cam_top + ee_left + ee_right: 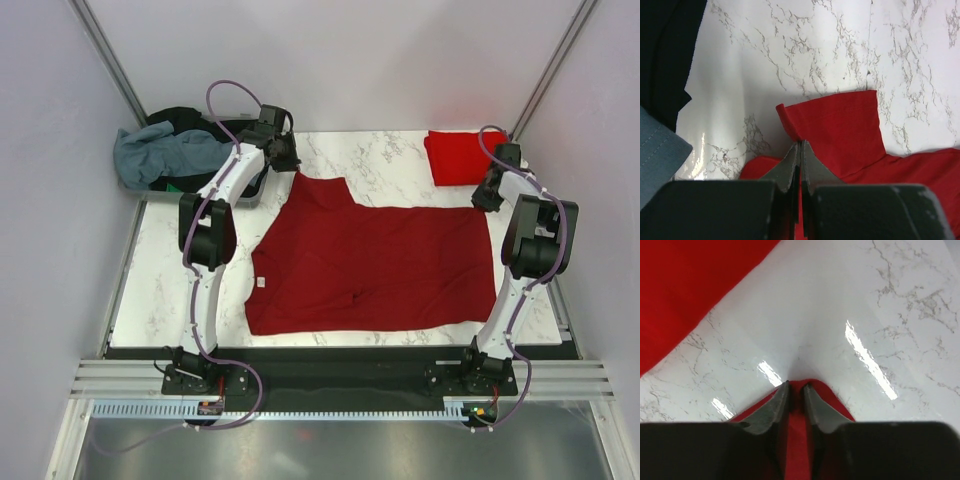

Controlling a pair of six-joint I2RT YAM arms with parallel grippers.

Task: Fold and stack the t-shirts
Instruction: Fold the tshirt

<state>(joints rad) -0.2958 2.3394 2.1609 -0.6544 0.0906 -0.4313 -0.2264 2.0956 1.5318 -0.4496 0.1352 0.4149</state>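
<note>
A dark maroon-red t-shirt (370,265) lies spread flat across the middle of the marble table. My left gripper (292,165) is at its back left sleeve. In the left wrist view that gripper (800,145) is shut on the sleeve's (840,132) edge. At the shirt's back right corner is my right gripper (485,202). In the right wrist view its (795,386) jaws stand narrow, pinching a ridge of the red cloth (812,390). A brighter red t-shirt (462,155), folded to a rectangle, lies at the back right and also shows as red cloth (685,295) in the right wrist view.
At the back left a grey tray (250,195) holds a pile of grey-blue (165,152), black and green t-shirts. Grey-blue cloth (657,150) and black cloth (665,50) fill the left of the left wrist view. Walls close in on both sides.
</note>
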